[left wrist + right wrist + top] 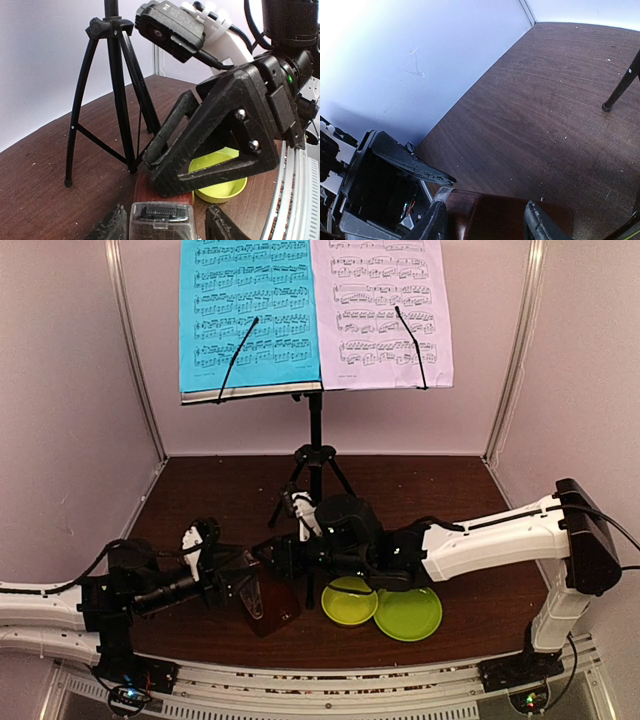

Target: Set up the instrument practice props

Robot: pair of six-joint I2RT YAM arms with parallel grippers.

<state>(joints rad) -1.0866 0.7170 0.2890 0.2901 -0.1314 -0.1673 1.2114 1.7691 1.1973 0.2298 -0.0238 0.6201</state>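
Observation:
The black music stand (pixel 315 455) stands at the back on tripod legs (pixel 107 95). A cyan sheet (pixel 248 310) and a pale lilac sheet (pixel 385 310) rest on it. The brown metronome (pixel 268 602) sits tilted near the front. My left gripper (pixel 240 578) is open, its fingers either side of the metronome's clear-fronted top (pixel 161 220), with a gap on the right. My right gripper (pixel 285 555) reaches in from the right, its fingers (pixel 436 222) closed against the metronome's brown body (pixel 487 215).
A lime-green bowl (pixel 349 600) and a lime-green plate (pixel 408 613) lie right of the metronome, under my right arm. The bowl also shows in the left wrist view (pixel 220 185). White walls close the back and sides.

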